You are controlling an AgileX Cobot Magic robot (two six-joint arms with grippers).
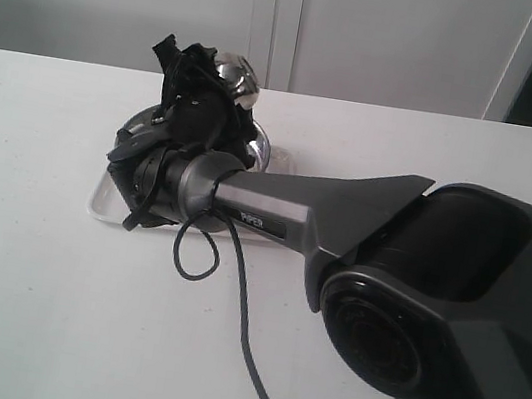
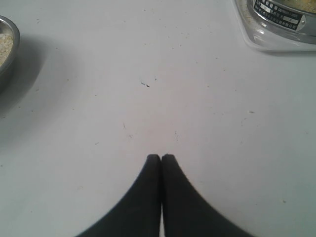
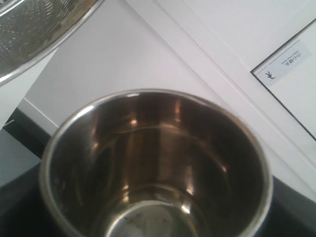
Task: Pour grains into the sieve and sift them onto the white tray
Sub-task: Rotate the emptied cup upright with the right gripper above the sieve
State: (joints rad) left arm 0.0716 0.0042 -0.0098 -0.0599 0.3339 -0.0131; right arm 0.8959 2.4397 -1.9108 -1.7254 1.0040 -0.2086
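Note:
My right gripper point(image 1: 197, 75) reaches across to the white tray point(image 1: 104, 197) and is shut on a small steel cup point(image 1: 237, 76), held tipped above the sieve point(image 1: 260, 146). The arm hides most of the sieve. In the right wrist view the cup point(image 3: 158, 168) fills the frame and its inside looks empty. The sieve's mesh point(image 3: 29, 29) shows beyond it. My left gripper point(image 2: 161, 159) is shut with nothing in it, low over bare table. Its view catches the tray's corner point(image 2: 256, 40) and the sieve's labelled wall point(image 2: 279, 15).
A steel bowl point(image 2: 6, 64) holding pale grains point(image 2: 4, 42) sits at the edge of the left wrist view. A white wall with panel seams runs behind the table. A loose black cable point(image 1: 198, 255) hangs from the right arm over the table.

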